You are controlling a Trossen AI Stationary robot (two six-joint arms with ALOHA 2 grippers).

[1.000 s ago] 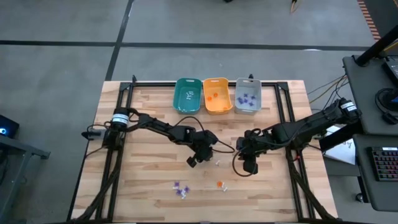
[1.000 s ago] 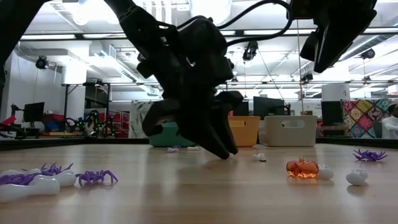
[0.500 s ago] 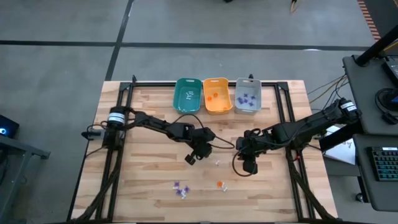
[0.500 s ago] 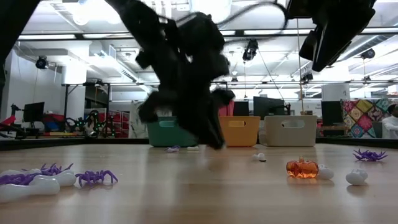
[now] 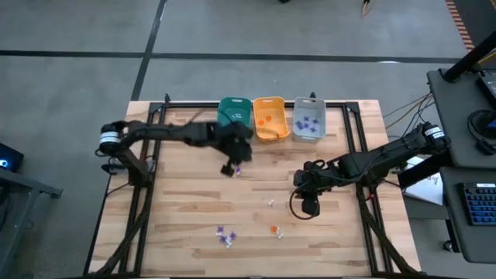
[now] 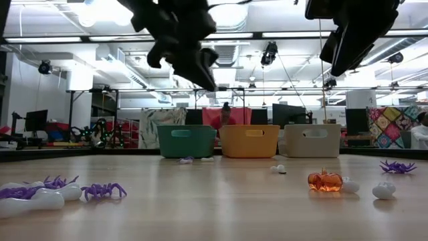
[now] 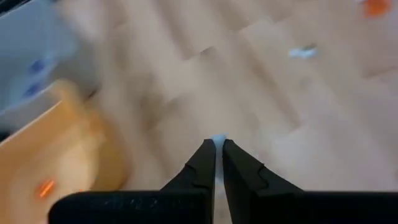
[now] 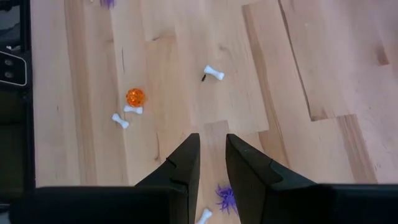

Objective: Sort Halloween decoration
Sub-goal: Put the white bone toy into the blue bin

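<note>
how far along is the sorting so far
Partly done: the orange bin holds orange pieces, the grey bin purple ones. In hand: the left pincer, shut on a small white trinket, is raised near the teal bin. Left: spiders, a pumpkin and bones on the table. The right pincer hangs empty.

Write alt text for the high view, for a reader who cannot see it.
Seen from above, the left gripper hangs shut just in front of the teal bin, which sits at the wooden table's far edge beside an orange bin and a grey bin. The right gripper waits mid-table. A few tiny purple, orange and white trinkets lie near the front.
</note>
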